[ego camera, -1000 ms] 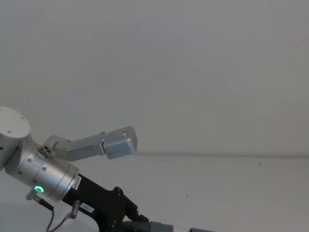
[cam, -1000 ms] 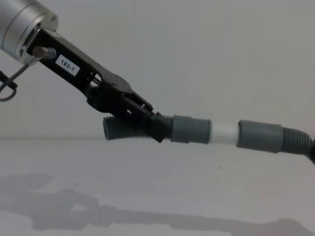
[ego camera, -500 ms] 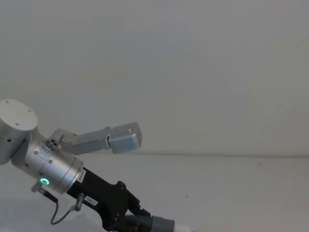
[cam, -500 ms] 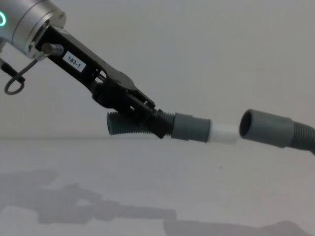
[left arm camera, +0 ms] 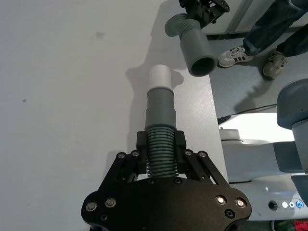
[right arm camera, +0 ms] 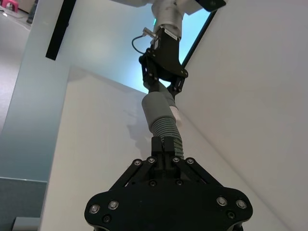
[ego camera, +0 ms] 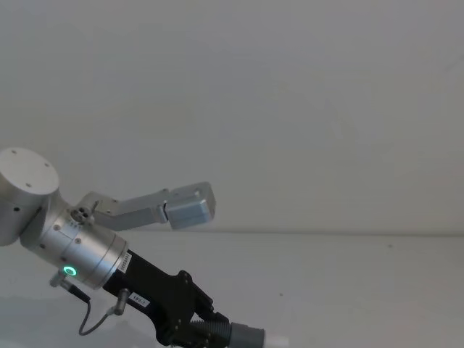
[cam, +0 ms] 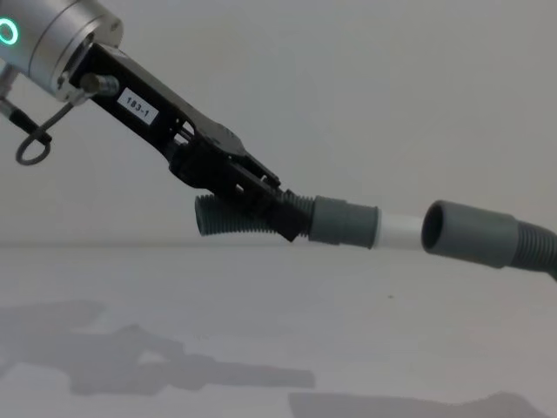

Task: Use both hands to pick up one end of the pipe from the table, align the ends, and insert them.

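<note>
Each gripper, left [cam: 280,213] and right [right arm camera: 164,144], clamps a pipe [cam: 348,222] piece, ends apart

White stub [cam: 400,232] still outside hollow cuff mouth [cam: 432,228], as one second ago; ends separated, nearly touching.

silver cylindrical arm [cam: 52,39] | green ring light | black end effector [cam: 283,218] | white "183-1" label [cam: 137,105]

Open air lies all around the left gripper [cam: 283,218] and its white stub [cam: 399,232], the bare table [cam: 261,331] well below, and only the other piece's cuff mouth [cam: 435,228] stands ahead, seemingly just apart from the stub.
</note>
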{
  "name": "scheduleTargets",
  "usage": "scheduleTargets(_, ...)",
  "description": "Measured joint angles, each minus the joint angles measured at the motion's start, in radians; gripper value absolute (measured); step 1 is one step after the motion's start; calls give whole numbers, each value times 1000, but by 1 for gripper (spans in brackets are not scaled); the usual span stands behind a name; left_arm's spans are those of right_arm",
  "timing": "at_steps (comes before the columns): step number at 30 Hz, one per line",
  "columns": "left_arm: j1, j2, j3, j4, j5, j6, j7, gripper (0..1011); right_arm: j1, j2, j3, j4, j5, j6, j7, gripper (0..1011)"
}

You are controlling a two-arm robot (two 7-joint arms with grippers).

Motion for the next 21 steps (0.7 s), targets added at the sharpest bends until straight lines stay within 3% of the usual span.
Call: scheduleTargets(21,9,36,3,-45,-22,19,29,294,27,-4,-20,28,-49,3,-44,15)
